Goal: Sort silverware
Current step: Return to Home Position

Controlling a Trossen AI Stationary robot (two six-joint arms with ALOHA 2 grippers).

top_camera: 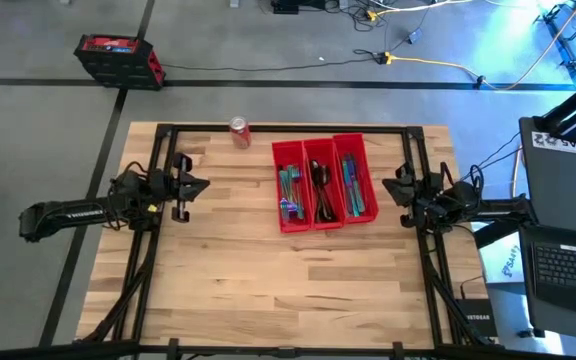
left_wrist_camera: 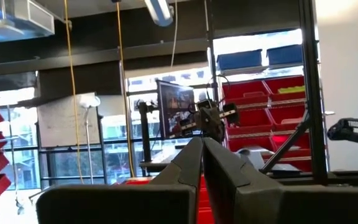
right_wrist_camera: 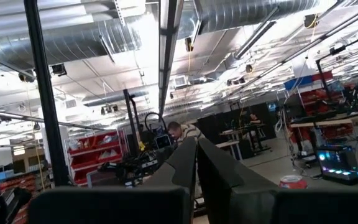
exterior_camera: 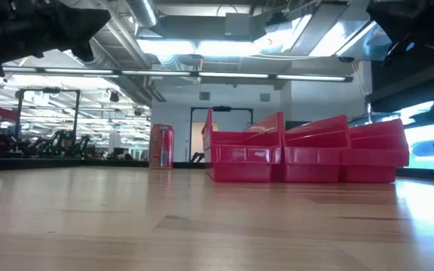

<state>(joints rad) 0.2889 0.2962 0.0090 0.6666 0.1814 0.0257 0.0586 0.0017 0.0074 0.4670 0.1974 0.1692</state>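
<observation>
3 red bins [top_camera: 321,150] sit side by side on the worktop [top_camera: 268,270], right of centre toward its far edge. They hold the silverware [top_camera: 290,190]: teal pieces in the outer 2, dark spoons [top_camera: 320,192] in the middle one. The left gripper [top_camera: 201,186] hangs over the left edge and the right gripper [top_camera: 389,185] over the right edge, each with fingers pressed together, pinching nothing. 1 red can [top_camera: 239,131] stands at the far edge.

I see three bright red bins [top_camera: 304,160] on the pale wood table [top_camera: 268,270], its planks striped tan and honey. The silverware [top_camera: 289,188] shines teal and blue in the outer bins (nearly black in the middle one). The soda can [top_camera: 239,131] is red, silver-topped.
</observation>
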